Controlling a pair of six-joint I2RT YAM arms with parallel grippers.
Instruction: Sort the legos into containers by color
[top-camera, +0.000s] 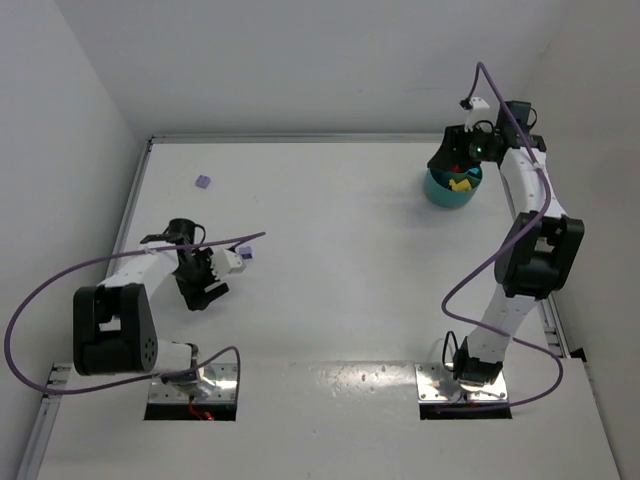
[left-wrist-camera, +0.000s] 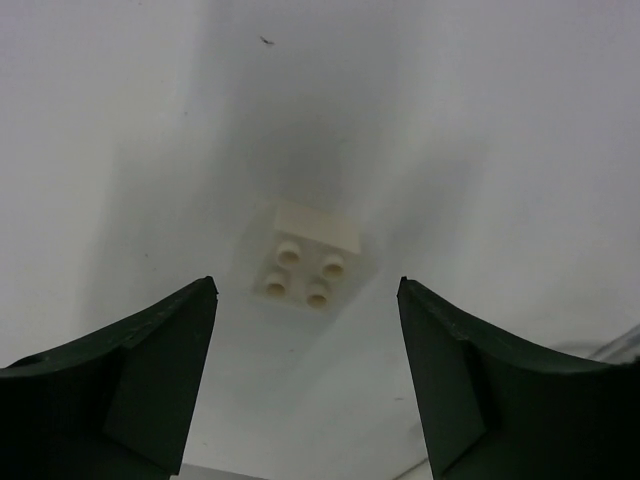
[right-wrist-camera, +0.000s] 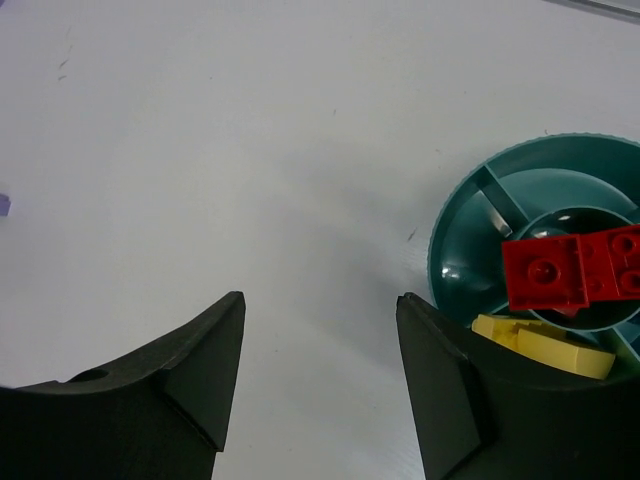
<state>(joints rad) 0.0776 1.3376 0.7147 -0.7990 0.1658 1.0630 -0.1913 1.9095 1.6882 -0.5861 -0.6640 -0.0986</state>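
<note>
Cream brick (left-wrist-camera: 307, 262), one, lies on the table (left-wrist-camera: 120, 150) just ahead of the left gripper's (left-wrist-camera: 306, 285) wide-apart jaws, untouched; right gripper (right-wrist-camera: 320, 300) parted, empty, beside one teal dish (right-wrist-camera: 470, 240) holding two red bricks (right-wrist-camera: 545, 272) and yellow bricks (right-wrist-camera: 545, 345), number unclear; two purple bricks (top-camera: 204, 182) lie on the table

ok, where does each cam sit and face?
Top external: above and behind the left arm and right arm, both whole, looking down on the table; teal dish far right.
Left wrist: on the left arm, facing down; own fingers frame a cream brick.
Right wrist: on the right arm, facing down; fingers, dish holding red brick and yellow brick at right.
Shared: top and right wrist both show dish and yellow brick.
</note>
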